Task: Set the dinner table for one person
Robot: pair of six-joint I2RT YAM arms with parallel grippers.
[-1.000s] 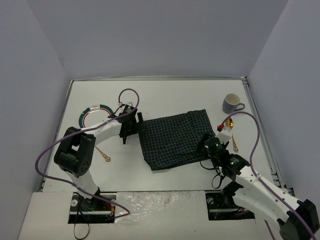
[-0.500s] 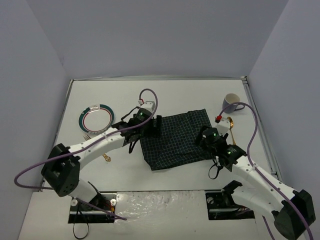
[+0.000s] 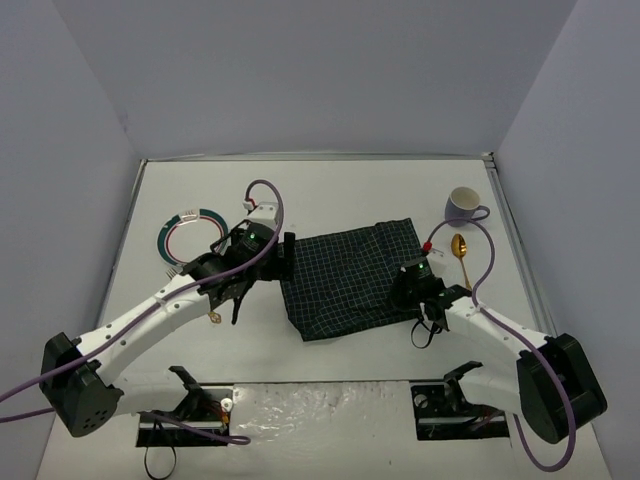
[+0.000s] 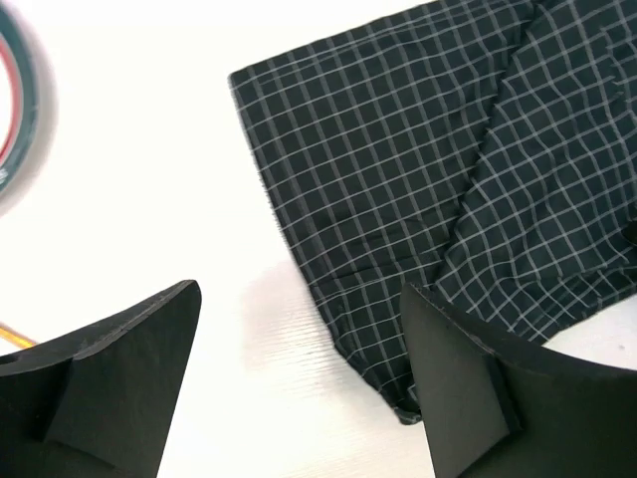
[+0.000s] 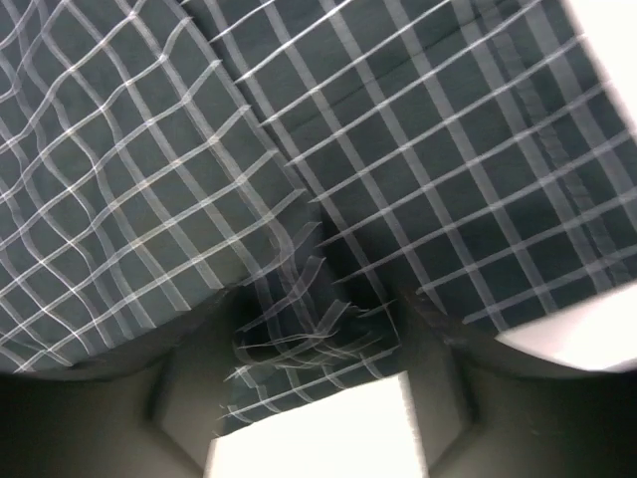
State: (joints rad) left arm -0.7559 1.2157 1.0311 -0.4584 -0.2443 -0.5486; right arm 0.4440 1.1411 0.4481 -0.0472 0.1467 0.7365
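The dinner table is the white tabletop. A dark checked cloth lies rumpled at its middle; it also shows in the left wrist view and the right wrist view. My left gripper is open and empty, high above the cloth's left edge. My right gripper is low on the cloth's right edge. Its jaws stand apart with a bunched fold of cloth between them. A round plate with a green and red rim lies at the left.
A pale mug stands at the back right, with a gold spoon just in front of it. A gold fork lies partly under my left arm. The plate's rim shows at the left edge of the left wrist view.
My left gripper has risen above the cloth's left edge. My right gripper has come down onto the cloth's right edge. The cloth lies as before.
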